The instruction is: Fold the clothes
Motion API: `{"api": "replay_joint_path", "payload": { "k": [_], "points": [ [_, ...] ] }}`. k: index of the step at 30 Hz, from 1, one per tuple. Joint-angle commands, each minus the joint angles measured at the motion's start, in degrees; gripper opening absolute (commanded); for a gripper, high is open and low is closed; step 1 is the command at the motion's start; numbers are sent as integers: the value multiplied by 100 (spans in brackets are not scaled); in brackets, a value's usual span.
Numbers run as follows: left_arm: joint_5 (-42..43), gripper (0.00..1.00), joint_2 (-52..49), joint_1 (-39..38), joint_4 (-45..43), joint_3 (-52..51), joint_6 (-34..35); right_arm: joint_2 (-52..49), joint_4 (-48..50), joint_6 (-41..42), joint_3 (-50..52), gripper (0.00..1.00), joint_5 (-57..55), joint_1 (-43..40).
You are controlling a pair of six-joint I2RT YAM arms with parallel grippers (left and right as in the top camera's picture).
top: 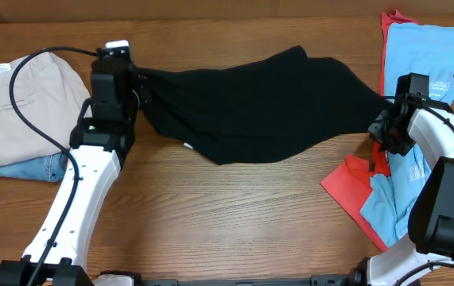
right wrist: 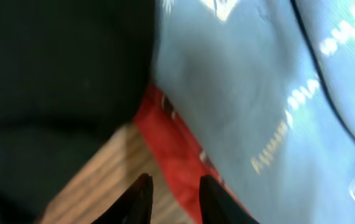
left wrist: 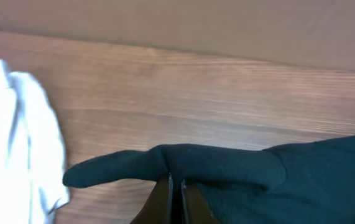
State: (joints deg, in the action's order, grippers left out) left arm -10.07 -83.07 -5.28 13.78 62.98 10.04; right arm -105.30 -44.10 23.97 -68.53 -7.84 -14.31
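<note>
Black T-shirt (top: 250, 103) over wood-grain table (top: 234, 214); beige wall (left wrist: 227, 25), perhaps.

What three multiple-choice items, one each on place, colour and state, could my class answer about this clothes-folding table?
1. Where is the plain black cloth T-shirt? A) spread mid-table B) in a basket C) on the floor
2. What colour cloth lies under the light-blue printed cloth shirt? A) green B) red C) yellow
3. The left arm's jaws are: A) wide open B) shut on the black T-shirt C) shut on nothing
Answers: 1A, it stretches across the brown wooden table; 2B, the red cloth shirt shows beneath; 3B, black cloth is pinched between them.
</note>
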Motion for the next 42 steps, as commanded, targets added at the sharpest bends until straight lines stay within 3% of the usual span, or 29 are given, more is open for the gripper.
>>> {"api": "replay_joint_path", "payload": {
  "k": [1, 16, 27, 35, 42],
  "points": [
    [-236, 4, -9, 142, -2, 50, -129, -59, 192, -44, 9, 28, 15, -197],
    [-234, 4, -9, 153, 28, 50, -129, -813, 883, -448, 11, 30, -72, -997],
    [-240, 8, -9, 153, 50, 50, -133, -927, 1403, -426, -151, 31, -149, -2157],
    [-240, 8, -9, 153, 35, 50, -282, -723, 739, -723, -1126, 59, 1392, -1978],
    [-240, 11, -197, 153, -37, 50, -282, -284, 131, -1233, -2004, 61, 1810, -901]
  ]
}}
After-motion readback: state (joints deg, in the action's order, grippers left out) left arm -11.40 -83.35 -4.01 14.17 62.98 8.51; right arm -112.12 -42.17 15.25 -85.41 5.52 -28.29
